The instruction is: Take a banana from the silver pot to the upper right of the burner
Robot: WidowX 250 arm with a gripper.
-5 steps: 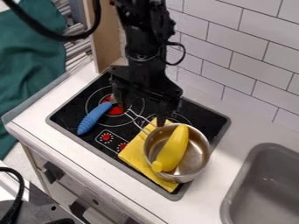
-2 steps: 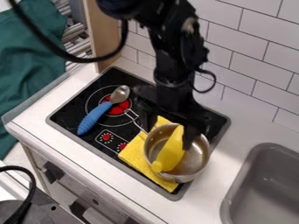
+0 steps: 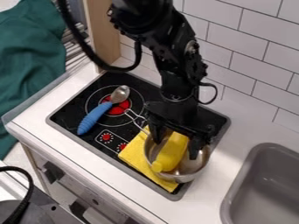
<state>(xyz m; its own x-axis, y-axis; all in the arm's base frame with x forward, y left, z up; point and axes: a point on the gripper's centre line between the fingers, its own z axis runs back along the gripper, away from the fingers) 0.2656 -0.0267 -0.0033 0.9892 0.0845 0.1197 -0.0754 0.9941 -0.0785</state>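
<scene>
Banana [image 3: 168, 161]: located inside the silver pot [image 3: 182, 178], long axis running from about 1 o'clock to 7 o'clock, narrow tip at 7 o'clock. The pot stands on a yellow cloth [image 3: 137, 151] on the stovetop [image 3: 69, 114], its wire handle [image 3: 135, 116] pointing to 10–11 o'clock.

Handling: the smooth skin and even colour suggest a toy. Expect low weight, a fairly stiff shell and some tendency to slip or roll against the curved pot wall. Breakage is unlikely. Grip across the thick middle, near the balance point; avoid the tapered 7 o'clock tip, where the pads could slide off. Clear the rim vertically before any travel toward 1 o'clock.

Pincer [image 3: 175, 147]: set wide, one finger on the banana's 11 o'clock side, the other at 3 o'clock, over the pot. No grip is evident.

Change: 1.0 s ago the pincer was nearer 11 o'clock, with the arm partly covering the blue-handled spoon [image 3: 93, 117]; the spoon's bowl is now exposed. Relative to 0.4 s ago, both fingers stand out distinctly around the banana. The banana's 7 o'clock tip has kept its position.
</scene>
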